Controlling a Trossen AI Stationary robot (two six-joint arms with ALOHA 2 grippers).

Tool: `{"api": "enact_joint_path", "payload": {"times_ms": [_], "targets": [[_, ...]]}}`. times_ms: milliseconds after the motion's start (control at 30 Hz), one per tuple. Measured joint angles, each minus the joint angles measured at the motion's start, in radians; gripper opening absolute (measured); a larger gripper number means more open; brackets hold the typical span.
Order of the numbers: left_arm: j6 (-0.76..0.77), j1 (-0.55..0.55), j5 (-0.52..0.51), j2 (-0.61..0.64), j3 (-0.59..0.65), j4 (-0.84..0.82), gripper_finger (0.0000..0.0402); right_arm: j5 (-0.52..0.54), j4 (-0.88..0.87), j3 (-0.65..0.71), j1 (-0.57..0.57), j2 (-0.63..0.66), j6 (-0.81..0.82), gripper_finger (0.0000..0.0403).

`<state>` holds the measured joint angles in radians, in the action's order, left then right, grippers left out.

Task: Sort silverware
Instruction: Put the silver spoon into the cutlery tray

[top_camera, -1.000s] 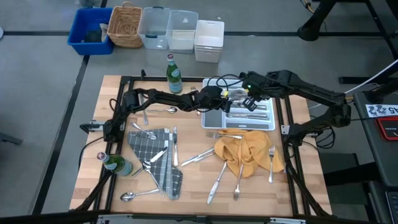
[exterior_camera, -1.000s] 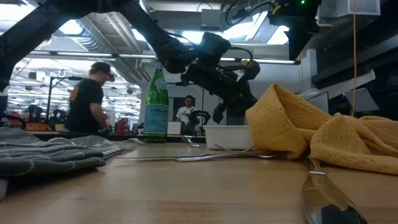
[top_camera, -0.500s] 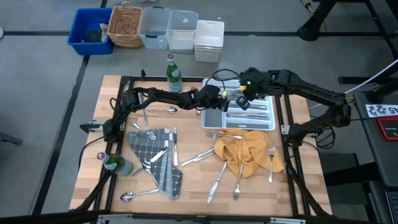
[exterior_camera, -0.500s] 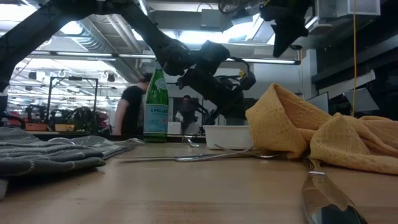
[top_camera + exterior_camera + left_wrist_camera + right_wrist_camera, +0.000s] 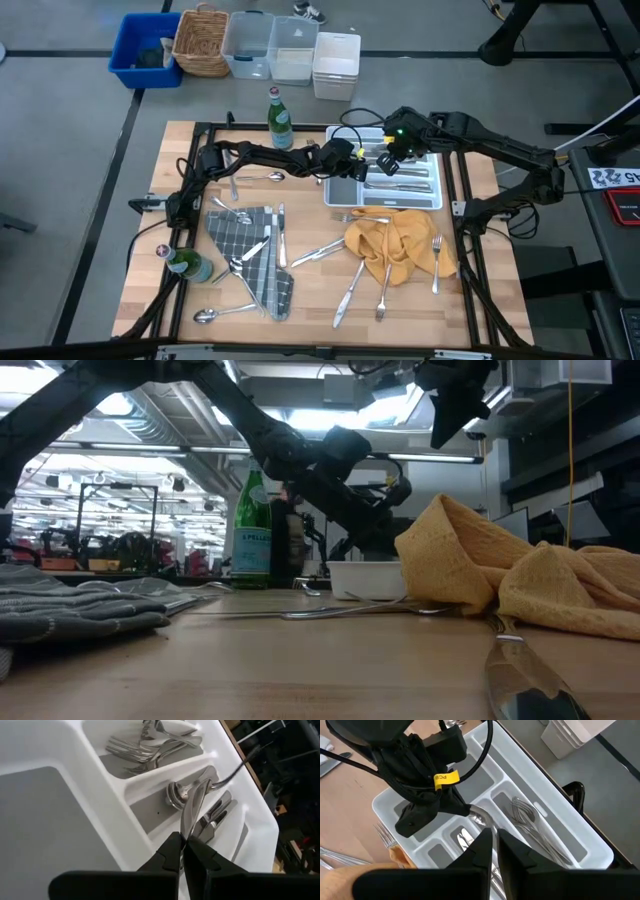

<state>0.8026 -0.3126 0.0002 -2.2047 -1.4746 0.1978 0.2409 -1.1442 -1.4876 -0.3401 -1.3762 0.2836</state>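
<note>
A white compartmented tray (image 5: 333, 196) stands at the table's far right and holds forks (image 5: 145, 750), spoons (image 5: 172, 795) and knives (image 5: 215, 820). My left gripper (image 5: 362, 158) reaches over the tray's left part, shut on a spoon (image 5: 195, 805) above the spoon compartment. My right gripper (image 5: 392, 162) hovers higher over the tray's middle, shut with nothing between its fingers (image 5: 494, 837). More silverware (image 5: 320, 250) lies loose on the wooden table around a yellow cloth (image 5: 395, 245) and on a grey checked cloth (image 5: 255, 255). My left gripper pinches the spoon between its two fingertips, close beside the bowl (image 5: 479, 814). The fingers slant downward, coming from the table's left. The spoon stretches on past the fingertips (image 5: 172, 850), over the spoons in the tray. Whether it touches them, I cannot tell.
A green bottle (image 5: 280, 118) stands upright just left of the tray and another (image 5: 190, 265) at the table's left edge. A fork (image 5: 437, 262) and other pieces (image 5: 355, 290) lie near the yellow cloth. Bins and a basket (image 5: 205, 40) stand beyond the far edge.
My right gripper has tipped above the tray, its fingers slanting. My left gripper has tipped its fingers slightly down toward the tray, still holding the spoon. A person in the room behind has walked to the right, behind the bottle.
</note>
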Motion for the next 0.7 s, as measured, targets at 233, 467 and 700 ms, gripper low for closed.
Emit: {"api": "enact_joint_path", "payload": {"times_ms": [233,467,700], "targets": [[0.001,0.0,-0.001,0.0,0.0,0.0,0.0015,0.0,0.0,0.0,0.0,0.0,0.0,0.003],[0.001,0.0,-0.003,0.0,0.0,0.001,0.0045,0.0,0.0,0.0,0.0,0.0,0.0,0.003],[0.043,0.0,0.016,0.0,0.0,0.001,0.0078,-0.003,-0.003,0.0,0.0,0.0,0.0,0.003]]}}
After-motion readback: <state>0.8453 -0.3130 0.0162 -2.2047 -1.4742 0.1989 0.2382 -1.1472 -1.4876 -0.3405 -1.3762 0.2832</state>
